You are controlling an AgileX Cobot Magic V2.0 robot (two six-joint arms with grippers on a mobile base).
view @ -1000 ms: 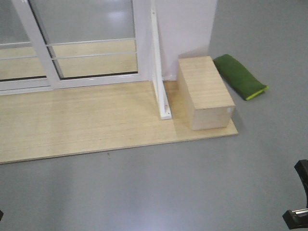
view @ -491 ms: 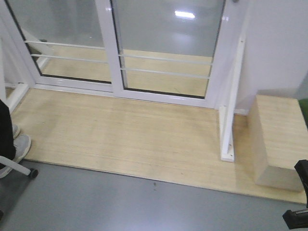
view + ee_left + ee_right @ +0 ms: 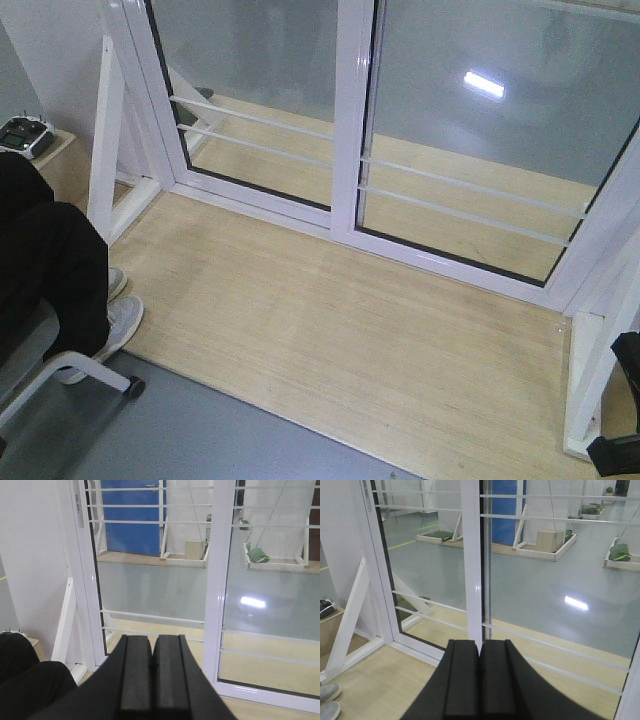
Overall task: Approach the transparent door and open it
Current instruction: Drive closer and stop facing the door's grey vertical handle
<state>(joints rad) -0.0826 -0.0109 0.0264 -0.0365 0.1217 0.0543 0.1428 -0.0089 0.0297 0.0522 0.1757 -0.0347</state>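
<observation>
The transparent door [image 3: 470, 130] stands ahead as two white-framed glass panels with thin white bars across them, meeting at a middle stile [image 3: 350, 150]. No pull handle shows clearly, so I cannot tell which panel carries it. In the left wrist view my left gripper [image 3: 152, 642] is shut and holds nothing; it points at the left panel [image 3: 150, 580], well short of it. My right gripper [image 3: 480, 647] is also shut and empty, aimed at the middle stile [image 3: 471, 555]. A black part of the right arm [image 3: 620, 450] shows at the front view's bottom right corner.
The door rises from a light wooden platform [image 3: 300, 330] on the grey floor [image 3: 200, 440]. A seated person in black [image 3: 45, 260] with grey shoes [image 3: 115, 320] and a chair caster [image 3: 133, 386] are at left. White braces [image 3: 105, 150] [image 3: 590, 380] flank the frame. A controller [image 3: 25, 135] lies on a box.
The front view has swung left along the door. The wooden box and green bag have left the view; the seated person and left brace have come in. Both grippers stay shut.
</observation>
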